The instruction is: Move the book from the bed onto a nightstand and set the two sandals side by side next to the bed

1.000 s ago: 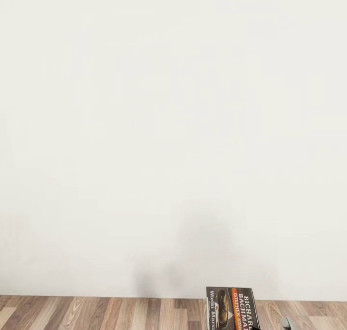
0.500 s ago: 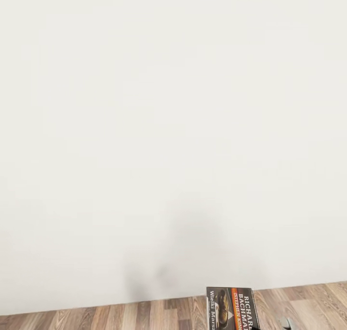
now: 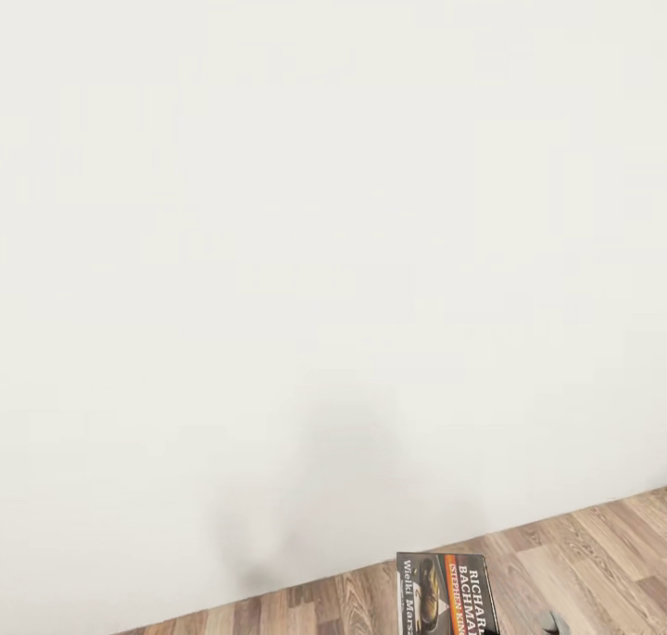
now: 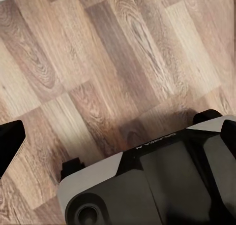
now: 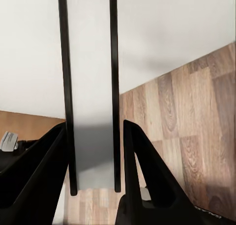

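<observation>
Our view has swung along the wall [image 3: 333,246]; our right gripper [image 5: 93,156] clamps the book [image 3: 445,593]; left gripper's state unclear.

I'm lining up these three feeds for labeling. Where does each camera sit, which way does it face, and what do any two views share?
Head view: on the robot's head, facing the white wall, with the book upright at the bottom edge.
Left wrist view: on the left arm, looking down at the wood floor and the robot's base.
Right wrist view: along the right end effector, whose fingers clamp the book edge-on.
Shared: book, wall and floor appear in head and right wrist views.
</observation>
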You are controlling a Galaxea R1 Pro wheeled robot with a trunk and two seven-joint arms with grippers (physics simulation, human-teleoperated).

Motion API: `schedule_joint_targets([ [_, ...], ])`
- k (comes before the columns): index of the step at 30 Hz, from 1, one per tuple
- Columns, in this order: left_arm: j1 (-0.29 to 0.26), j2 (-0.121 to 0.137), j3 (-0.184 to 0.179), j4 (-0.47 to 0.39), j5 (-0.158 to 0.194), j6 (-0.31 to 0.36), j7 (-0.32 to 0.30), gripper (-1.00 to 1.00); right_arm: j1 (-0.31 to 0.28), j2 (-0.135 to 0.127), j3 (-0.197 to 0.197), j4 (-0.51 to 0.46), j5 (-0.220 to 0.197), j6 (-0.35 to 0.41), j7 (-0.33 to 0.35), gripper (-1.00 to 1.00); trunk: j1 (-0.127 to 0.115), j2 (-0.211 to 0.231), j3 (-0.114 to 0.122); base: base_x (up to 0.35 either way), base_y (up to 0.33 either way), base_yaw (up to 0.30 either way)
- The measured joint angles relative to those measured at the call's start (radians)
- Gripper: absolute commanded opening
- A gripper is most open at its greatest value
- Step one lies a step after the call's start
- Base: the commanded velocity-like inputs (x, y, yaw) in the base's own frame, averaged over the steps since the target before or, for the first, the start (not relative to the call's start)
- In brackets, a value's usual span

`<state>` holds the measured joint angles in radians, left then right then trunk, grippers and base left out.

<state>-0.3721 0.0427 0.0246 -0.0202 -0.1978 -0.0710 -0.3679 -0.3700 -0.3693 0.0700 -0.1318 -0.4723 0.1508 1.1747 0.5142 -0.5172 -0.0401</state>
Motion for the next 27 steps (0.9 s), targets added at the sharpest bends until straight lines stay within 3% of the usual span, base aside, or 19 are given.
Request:
schedule_joint_targets([
  [11,0.000,0.000,0.000,0.000,0.000,0.000,0.000,1.00,0.000,0.000,0.001,0.000,0.000,-0.001,0.001,-1.00,0.000,0.000,0.000,0.288,0.000,-0.281],
  [27,0.000,0.000,0.000,0.000,0.000,0.000,0.000,1.00,0.000,0.000,-0.001,0.000,-0.001,-0.001,0.001,-1.00,0.000,0.000,0.000,0.021,0.000,-0.263],
])
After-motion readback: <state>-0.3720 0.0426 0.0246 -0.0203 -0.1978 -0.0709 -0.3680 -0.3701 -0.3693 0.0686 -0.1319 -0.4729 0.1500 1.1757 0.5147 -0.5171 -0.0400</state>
